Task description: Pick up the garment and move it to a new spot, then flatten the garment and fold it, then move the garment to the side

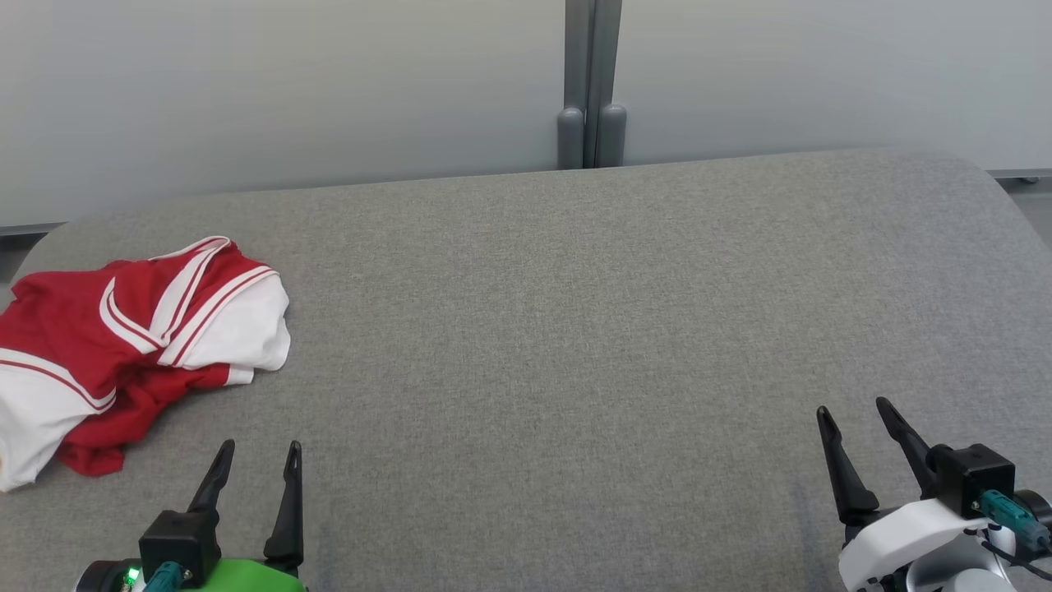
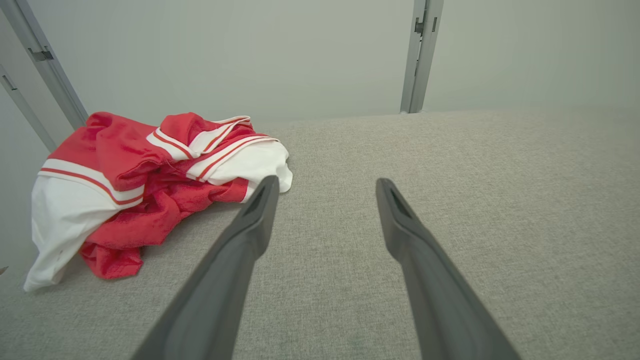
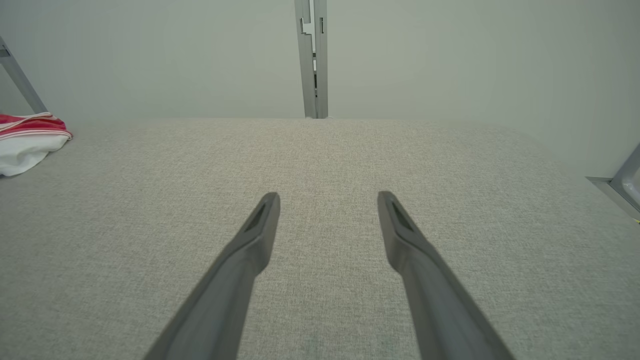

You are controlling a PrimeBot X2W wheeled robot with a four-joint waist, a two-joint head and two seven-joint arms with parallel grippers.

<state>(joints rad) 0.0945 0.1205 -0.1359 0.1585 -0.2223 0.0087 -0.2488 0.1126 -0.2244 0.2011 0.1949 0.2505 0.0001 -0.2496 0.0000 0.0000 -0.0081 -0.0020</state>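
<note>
A crumpled red and white garment (image 1: pixel 131 345) lies in a heap at the far left of the grey padded surface (image 1: pixel 575 329). My left gripper (image 1: pixel 260 448) stands open at the lower left, just in front of and to the right of the heap, nothing between its fingers. The left wrist view shows the garment (image 2: pixel 145 185) up and to the left of my open left gripper (image 2: pixel 327 182). My right gripper (image 1: pixel 855 407) stands open at the lower right, far from the cloth. In the right wrist view my right gripper (image 3: pixel 327 195) is over bare fabric, with the garment (image 3: pixel 27 142) at the left edge.
A pale wall with a grey vertical post (image 1: pixel 592 82) runs behind the surface. The surface's rounded corners lie at far left and far right (image 1: pixel 978 177). Wide bare fabric stretches between the two grippers.
</note>
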